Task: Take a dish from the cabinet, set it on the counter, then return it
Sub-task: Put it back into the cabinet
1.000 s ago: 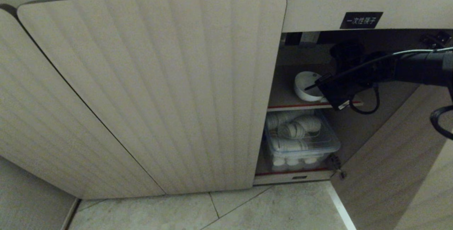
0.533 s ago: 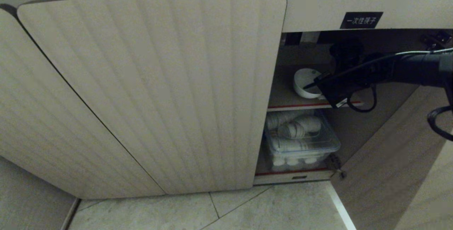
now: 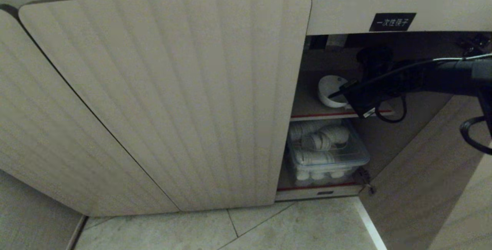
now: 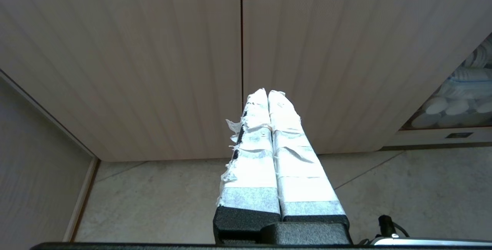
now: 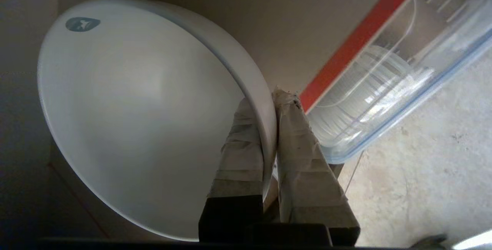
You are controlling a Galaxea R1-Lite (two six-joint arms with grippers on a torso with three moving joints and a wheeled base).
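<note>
- Right claw [image 5: 269, 107]: taped fingers [image 5: 240, 146] pinch the rim of the dish [image 5: 134, 100], one finger inside the bowl, the other on its outer wall.
- Dish: white ceramic bowl on the upper shelf [image 3: 307, 105] of the cabinet [image 3: 165, 100], inside the open compartment; most of the bowl lies beyond the claw's tips.
- Handling, as judged: rigid, glazed, likely slippery and breakable; a one-sided rim hold lets the bowl's weight lever against the fingers, so a firm pinch and slow motion seem advisable.
- Below the claw: clear bin of cups [image 3: 326, 150] on the lower shelf.
- Left claw [image 4: 268, 96]: fingers pressed together, empty, parked facing the closed doors.
</note>
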